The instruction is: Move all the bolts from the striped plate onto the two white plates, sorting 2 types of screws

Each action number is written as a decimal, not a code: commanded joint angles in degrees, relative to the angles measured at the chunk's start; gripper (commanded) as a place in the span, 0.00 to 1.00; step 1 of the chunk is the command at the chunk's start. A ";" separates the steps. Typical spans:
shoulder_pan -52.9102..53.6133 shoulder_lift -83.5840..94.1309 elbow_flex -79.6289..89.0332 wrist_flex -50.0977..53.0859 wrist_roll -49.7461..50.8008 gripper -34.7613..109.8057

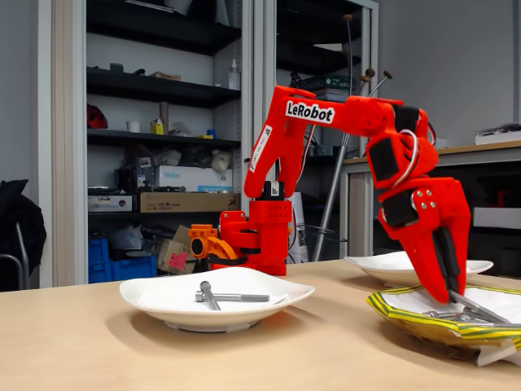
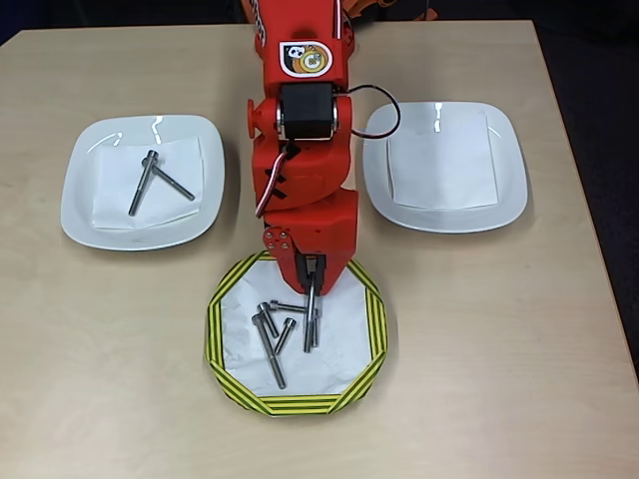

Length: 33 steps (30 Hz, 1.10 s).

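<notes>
Showing overhead: right white plate (image 2: 444,165) bare, claw (image 2: 312,307) over bolts (image 2: 278,334).

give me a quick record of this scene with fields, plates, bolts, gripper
striped plate: front right of the table in the overhead view, paper lining, several bolts still in it
left white plate: two long bolts crossing at their heads, on a paper sheet
right white plate: paper sheet, no bolts
gripper: down inside the striped plate, fingers at a bolt near the plate's middle; grip cannot be judged
sorting state: long bolts started on the left plate, right plate not yet used
</notes>
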 commanded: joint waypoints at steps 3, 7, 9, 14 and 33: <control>3.96 5.62 -4.66 7.03 -9.49 0.24; 7.82 7.73 -4.66 9.40 -16.61 0.24; 9.76 9.40 -4.39 11.16 -19.69 0.24; 16.44 15.73 -0.09 14.33 -28.04 0.24; 43.07 32.87 24.35 12.39 -49.75 0.25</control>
